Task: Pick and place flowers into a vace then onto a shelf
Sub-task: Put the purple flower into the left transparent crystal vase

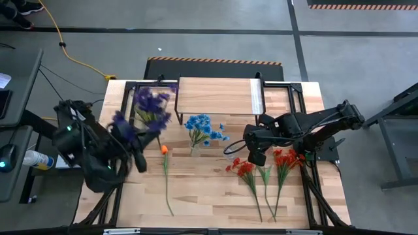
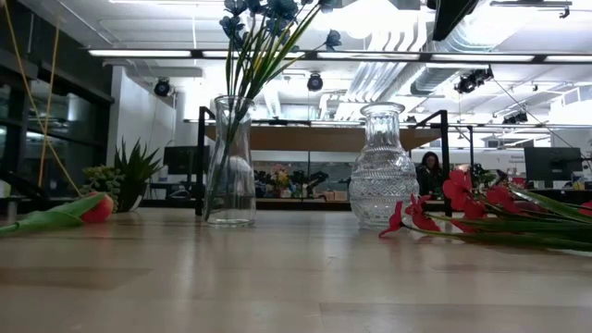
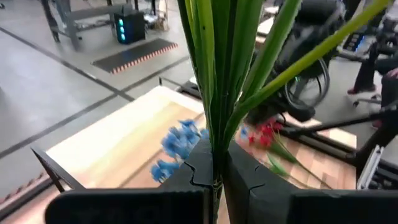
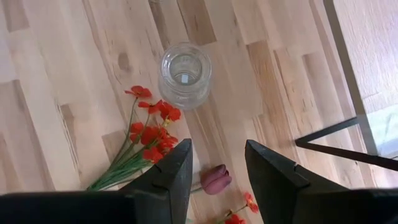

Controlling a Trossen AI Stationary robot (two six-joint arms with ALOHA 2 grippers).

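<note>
My left gripper (image 1: pixel 135 151) hangs over the table's left part, shut on a bunch of purple flowers (image 1: pixel 149 106). Blue flowers (image 1: pixel 201 126) stand with their stems in a smooth clear vase (image 2: pixel 229 162). A ribbed glass vase (image 2: pixel 384 166) stands on the table to its right, seen from above in the right wrist view (image 4: pixel 185 74). My right gripper (image 4: pixel 217 174) is open above the table between that vase and the red flowers (image 1: pixel 286 158). An orange tulip (image 1: pixel 164 149) lies flat on the table. A maroon bloom (image 4: pixel 214 179) lies below the right fingers. The shelf (image 1: pixel 219 94) stands at the far edge. My left gripper pinches the bundled green stems (image 3: pixel 214 152) of the purple flowers between its two fingers. The stems fan out beyond the fingertips. The bunch is lifted clear of the table, its blooms (image 1: pixel 153 101) pointing toward the far edge.
More red flowers (image 1: pixel 245 168) lie on the table near the right gripper, stems toward the near edge. A small green spiky plant (image 2: pixel 129 176) shows at the far left in the low view. Black frame rails (image 1: pixel 130 98) flank the shelf. Bare wood lies along the near edge (image 1: pixel 209 202).
</note>
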